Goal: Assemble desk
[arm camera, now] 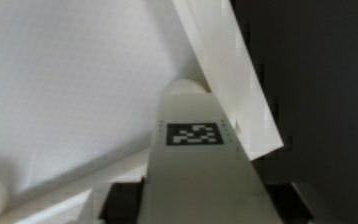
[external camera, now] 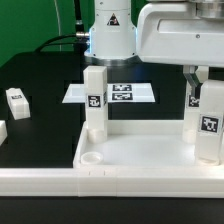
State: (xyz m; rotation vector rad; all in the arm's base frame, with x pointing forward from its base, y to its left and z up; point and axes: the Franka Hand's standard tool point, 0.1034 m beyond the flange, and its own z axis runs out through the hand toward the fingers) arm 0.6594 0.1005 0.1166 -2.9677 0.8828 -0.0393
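Observation:
The white tray-like tabletop lies at the front of the black table, with an empty round socket at its near left corner. One white tagged leg stands upright at its far left corner. My gripper is shut on the top of a second tagged leg, held upright at the tabletop's right side. In the wrist view this leg runs from between my dark fingers down to a corner of the tabletop. I cannot tell if its lower end is seated.
The marker board lies flat behind the tabletop. A small white block with dark marks sits at the exterior view's left, and another white part shows at the left edge. The arm's base stands at the back.

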